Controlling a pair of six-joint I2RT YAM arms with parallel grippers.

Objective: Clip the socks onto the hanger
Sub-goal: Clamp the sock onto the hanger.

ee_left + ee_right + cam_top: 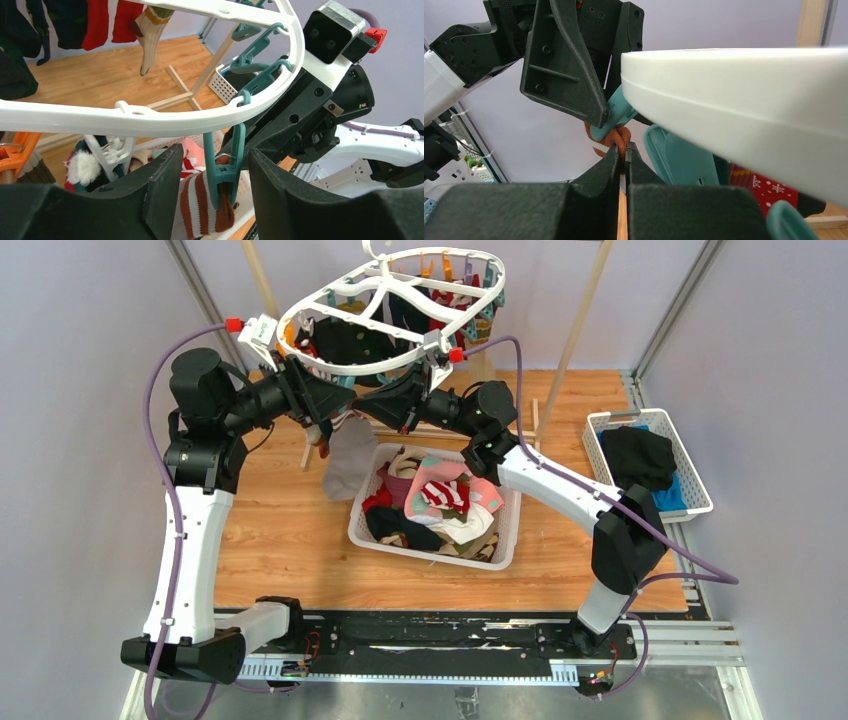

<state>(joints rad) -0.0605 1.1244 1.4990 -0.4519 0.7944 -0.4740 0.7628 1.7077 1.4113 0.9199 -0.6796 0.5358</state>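
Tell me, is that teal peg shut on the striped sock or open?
Shut: the teal peg pinches the striped sock, which hangs from it; the left fingers stand spread either side.

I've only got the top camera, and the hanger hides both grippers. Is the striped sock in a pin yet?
Observer: Yes. On the left wrist view a teal clothespin hanging from the hanger rim clamps the striped sock.
Operator: Left gripper clear of it?
Observer: The left gripper is open, with the pin between its fingers. I cannot tell whether they touch it.
Operator: And the right?
Observer: On its wrist view the right gripper is shut on the sock's bunched fabric, right next to the pin.
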